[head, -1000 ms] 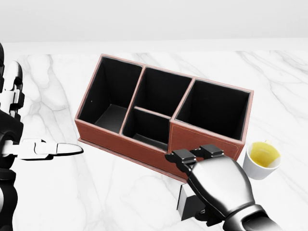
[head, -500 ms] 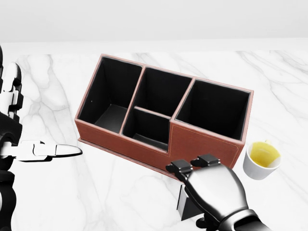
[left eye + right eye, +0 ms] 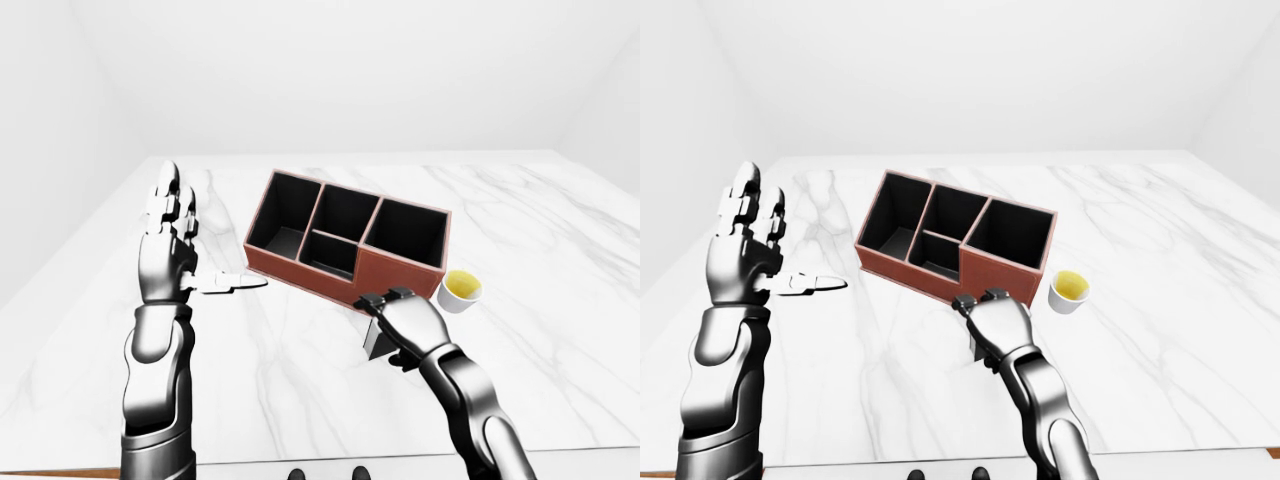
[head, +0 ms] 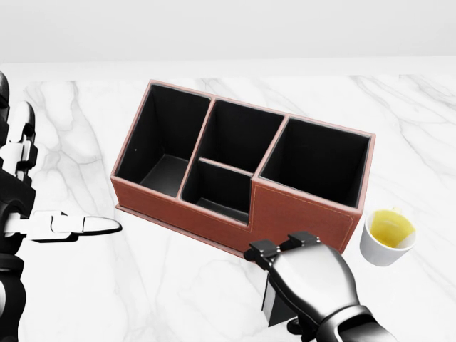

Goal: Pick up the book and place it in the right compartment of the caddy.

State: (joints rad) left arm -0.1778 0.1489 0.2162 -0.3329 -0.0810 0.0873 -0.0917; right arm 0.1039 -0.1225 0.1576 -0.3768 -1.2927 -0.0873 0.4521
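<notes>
Nearest to us, our silver-and-black right hand (image 4: 310, 281) sits low on the white marble tabletop (image 4: 178, 285), its fingers open and reaching over the small dark book with pale page edges (image 3: 377, 340); they have not closed on it yet. The book stands just near of the caddy's near wall, mostly covered by the hand, only its left edge showing. Just beyond is the reddish-brown leather caddy with black-lined compartments (image 4: 299, 206), angled on the table, its right compartment (image 4: 317, 160) open and empty. To the right, near the caddy's right corner, stands a small white cup of yellow liquid (image 4: 388, 236). Off to the left, well apart, our left hand (image 3: 745, 250) is raised with fingers spread, holding nothing. Risks as we see them: if the grip closes too shallow, the book could pivot or slip on the lift; lifting too low would catch the caddy's near wall and shove it; a swing too far right could tip the cup.
</notes>
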